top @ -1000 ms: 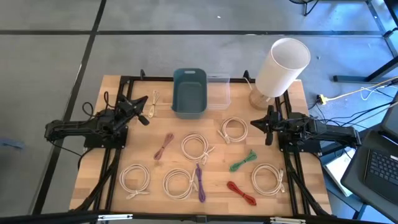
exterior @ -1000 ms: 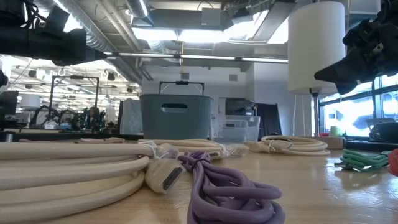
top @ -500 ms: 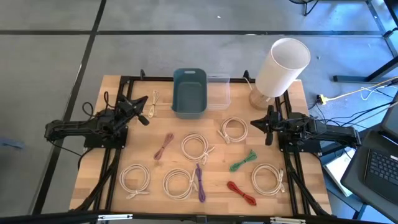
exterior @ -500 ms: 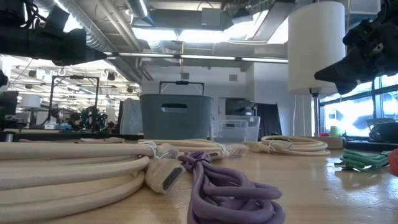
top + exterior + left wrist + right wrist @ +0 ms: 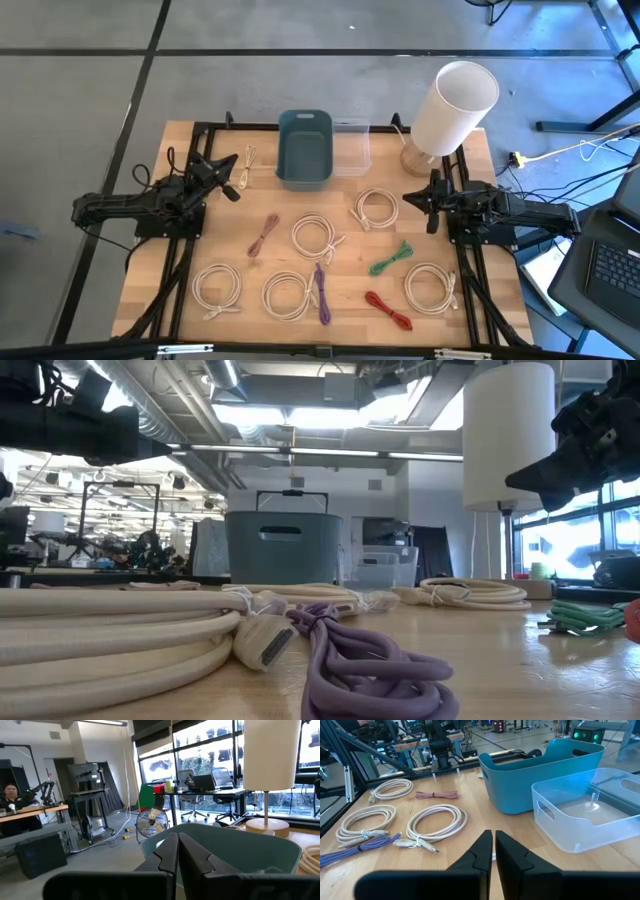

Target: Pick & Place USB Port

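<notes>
Several coiled cream USB cables (image 5: 317, 237) lie flat on the wooden table, among them thin ones in pink (image 5: 263, 235), purple (image 5: 321, 292), green (image 5: 390, 258) and red (image 5: 388, 310). A teal bin (image 5: 304, 148) stands at the far middle. My left gripper (image 5: 232, 178) hovers shut above the table's left side, pointing toward the bin (image 5: 240, 850). My right gripper (image 5: 408, 200) hovers shut on the right, next to a cream coil (image 5: 376, 208). Both sets of fingertips (image 5: 177, 852) (image 5: 493, 847) are together with nothing between them.
A clear plastic tub (image 5: 350, 150) stands against the teal bin's right side. A tall white lamp (image 5: 452, 105) on a wooden base stands at the far right corner. A small cream cable (image 5: 245, 165) lies beside my left gripper. Black frame rails (image 5: 185, 270) run along both table sides.
</notes>
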Robot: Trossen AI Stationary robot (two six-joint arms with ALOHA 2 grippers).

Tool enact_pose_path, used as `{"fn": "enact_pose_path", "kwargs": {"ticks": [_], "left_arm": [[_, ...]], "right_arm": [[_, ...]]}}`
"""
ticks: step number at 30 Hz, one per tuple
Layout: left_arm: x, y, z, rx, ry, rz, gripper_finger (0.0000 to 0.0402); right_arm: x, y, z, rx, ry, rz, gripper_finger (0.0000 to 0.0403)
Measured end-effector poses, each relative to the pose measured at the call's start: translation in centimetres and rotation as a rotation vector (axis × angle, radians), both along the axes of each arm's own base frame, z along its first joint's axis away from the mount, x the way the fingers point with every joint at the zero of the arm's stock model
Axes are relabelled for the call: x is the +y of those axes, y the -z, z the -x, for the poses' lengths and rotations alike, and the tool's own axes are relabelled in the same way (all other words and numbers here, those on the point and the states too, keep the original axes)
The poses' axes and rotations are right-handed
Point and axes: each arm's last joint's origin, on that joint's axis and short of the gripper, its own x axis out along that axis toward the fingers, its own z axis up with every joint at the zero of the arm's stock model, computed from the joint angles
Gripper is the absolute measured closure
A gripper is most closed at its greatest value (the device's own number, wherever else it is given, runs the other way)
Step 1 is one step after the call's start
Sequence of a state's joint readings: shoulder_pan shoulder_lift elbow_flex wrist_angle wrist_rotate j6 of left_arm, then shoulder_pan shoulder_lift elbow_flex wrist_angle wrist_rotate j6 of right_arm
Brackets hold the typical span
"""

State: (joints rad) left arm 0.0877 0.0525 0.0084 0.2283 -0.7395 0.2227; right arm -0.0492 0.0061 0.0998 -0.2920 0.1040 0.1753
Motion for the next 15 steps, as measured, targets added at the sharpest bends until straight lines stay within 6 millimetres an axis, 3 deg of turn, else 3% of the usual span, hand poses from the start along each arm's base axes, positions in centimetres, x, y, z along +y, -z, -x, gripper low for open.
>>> {"fn": "enact_pose_path", "kwargs": {"ticks": [7,15], "left_arm": [[-0.1,0.0,-0.1,-0.115,0.074,0.101,0.0397],[-0.1,-0.1,-0.1,-0.204,0.1,0.178,0.0398]], "right_arm": [[0.0,-0.2,0.0,-0.022,0.011,-0.024,0.0377],[-0.1,-2.5,-0.1,-0.27,0.045,-0.032,0.0377]]}}
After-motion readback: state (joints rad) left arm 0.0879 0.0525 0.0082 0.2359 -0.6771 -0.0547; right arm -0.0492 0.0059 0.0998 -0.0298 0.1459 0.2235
